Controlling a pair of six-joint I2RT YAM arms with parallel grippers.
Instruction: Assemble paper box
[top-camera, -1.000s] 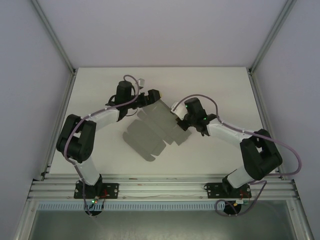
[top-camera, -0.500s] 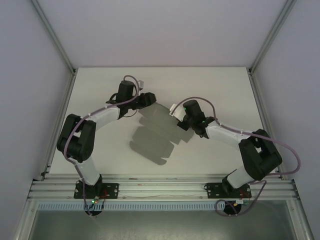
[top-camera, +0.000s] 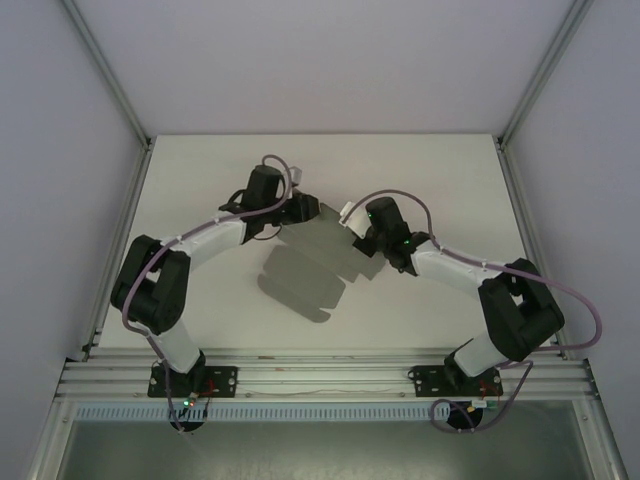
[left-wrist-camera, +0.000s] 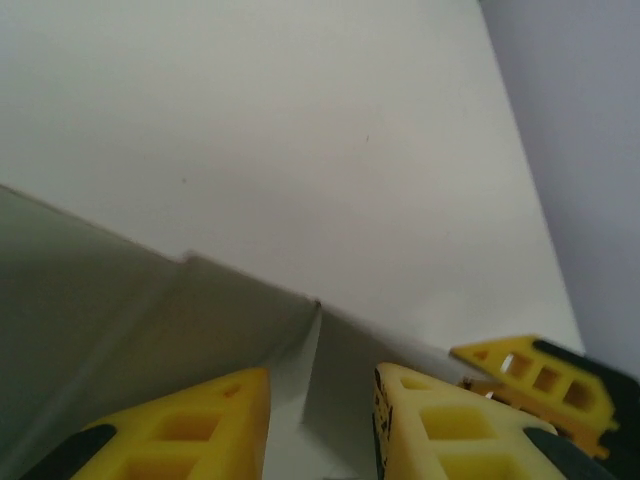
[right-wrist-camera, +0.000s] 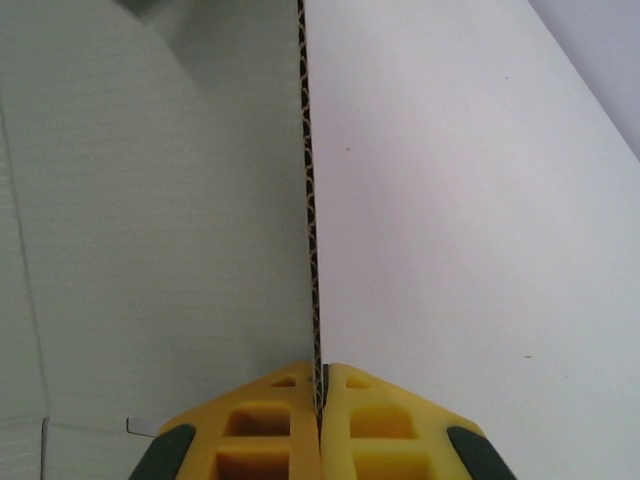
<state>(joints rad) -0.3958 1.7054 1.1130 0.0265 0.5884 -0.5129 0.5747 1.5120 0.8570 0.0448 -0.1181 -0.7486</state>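
overhead view of a white table (top-camera: 430, 170) with my two arms reaching in from the near edge toward a grey die-cut cardboard sheet, the box (top-camera: 305, 272), not yet folded into shape. the sheet lies mid-table, its long axis running from near-left to far-right. its near-left flaps are flat on the table, and its far-right end sits between my two grippers.

my right gripper (right-wrist-camera: 321, 375) has its jaws pressed together on the sheet's right edge. the corrugated edge runs straight ahead from the jaws, dividing grey card on the left from bare table on the right.

my left gripper (left-wrist-camera: 320, 375) sits at the far end of the sheet. its jaws stand apart with a clear gap, and a fold line or flap edge of the box runs into that gap from straight ahead. i cannot tell whether either jaw touches the card (the yellow tip low on the right in the left wrist view is most likely my right gripper, just beside).

my judgement: the next move depends on that edge staying centred between the left jaws. the left arm is the one placed to pinch and fold, and the right arm holds the sheet steady.
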